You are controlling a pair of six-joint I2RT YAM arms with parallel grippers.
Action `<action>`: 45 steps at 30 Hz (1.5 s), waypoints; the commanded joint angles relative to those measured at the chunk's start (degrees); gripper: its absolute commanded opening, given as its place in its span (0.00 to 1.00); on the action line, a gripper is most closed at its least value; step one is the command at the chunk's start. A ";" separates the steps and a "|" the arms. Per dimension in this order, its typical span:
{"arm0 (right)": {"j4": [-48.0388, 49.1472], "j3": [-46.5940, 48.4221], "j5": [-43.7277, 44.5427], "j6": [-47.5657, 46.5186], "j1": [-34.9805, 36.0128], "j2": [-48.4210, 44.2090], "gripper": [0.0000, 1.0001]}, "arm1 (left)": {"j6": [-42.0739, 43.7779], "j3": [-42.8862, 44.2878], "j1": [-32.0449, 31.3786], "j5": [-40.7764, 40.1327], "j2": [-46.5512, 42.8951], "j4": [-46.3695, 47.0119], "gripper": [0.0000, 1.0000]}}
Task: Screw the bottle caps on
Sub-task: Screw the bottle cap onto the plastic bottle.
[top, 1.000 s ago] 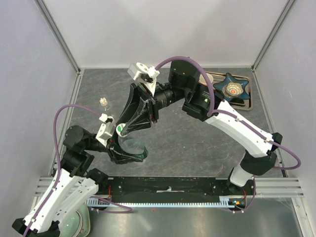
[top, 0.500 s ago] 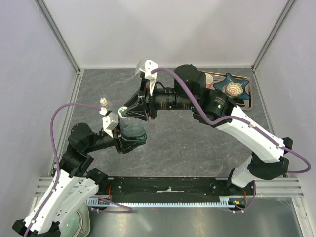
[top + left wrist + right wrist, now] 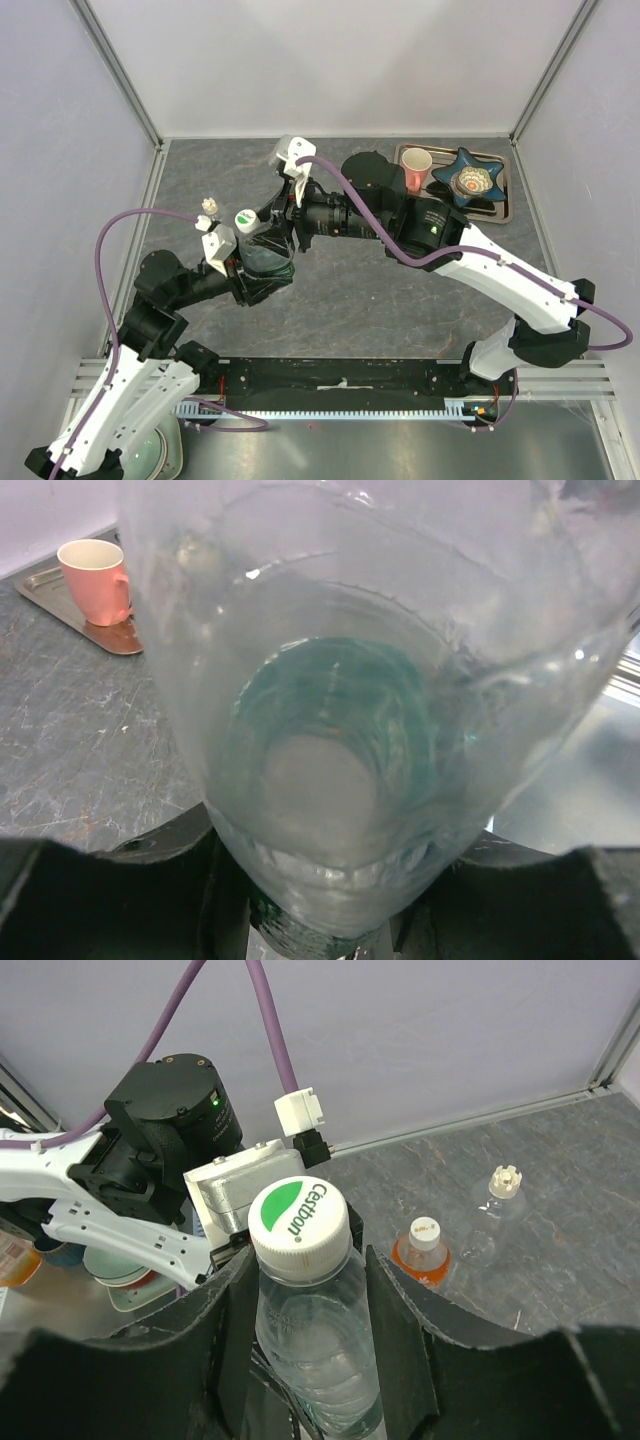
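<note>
Right gripper (image 3: 306, 1260) flanking round white cap (image 3: 300, 1222), clear plastic bottle (image 3: 320, 1360)

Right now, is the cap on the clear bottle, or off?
On. In the right wrist view the white cap sits level on the clear bottle; how tight it is, cannot tell.

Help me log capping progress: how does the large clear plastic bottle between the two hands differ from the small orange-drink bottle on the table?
The large clear plastic bottle is see-through; the small orange-drink bottle shows orange liquid. The clear bottle is held by the left hand, with the right hand open around its green-logo cap; the orange bottle stands free on the grey table. Both are capped in white.
</note>
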 commanded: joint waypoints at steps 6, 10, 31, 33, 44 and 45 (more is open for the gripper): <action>10.32 -4.85 -2.89 2.55 0.23 -0.85 0.50 | 0.78 1.04 0.41 3.41 -0.80 2.51 0.16; 14.44 -7.48 -4.82 2.99 0.49 -1.46 0.47 | 0.96 1.13 0.41 3.59 -0.63 1.98 0.18; 19.72 -9.17 -10.79 0.52 1.02 -3.13 0.59 | 1.58 1.65 0.59 6.05 -0.45 0.84 0.07; 19.72 -8.47 -10.89 0.53 1.02 -2.43 0.58 | 1.75 1.65 0.59 6.31 -0.62 0.75 0.05; 19.46 -5.65 -10.54 0.70 1.02 0.65 0.18 | 1.49 1.57 0.59 9.39 -1.85 0.31 0.15; 19.37 -6.00 -9.24 0.44 1.02 0.39 0.14 | 1.92 1.91 0.59 8.78 -2.12 -0.04 0.25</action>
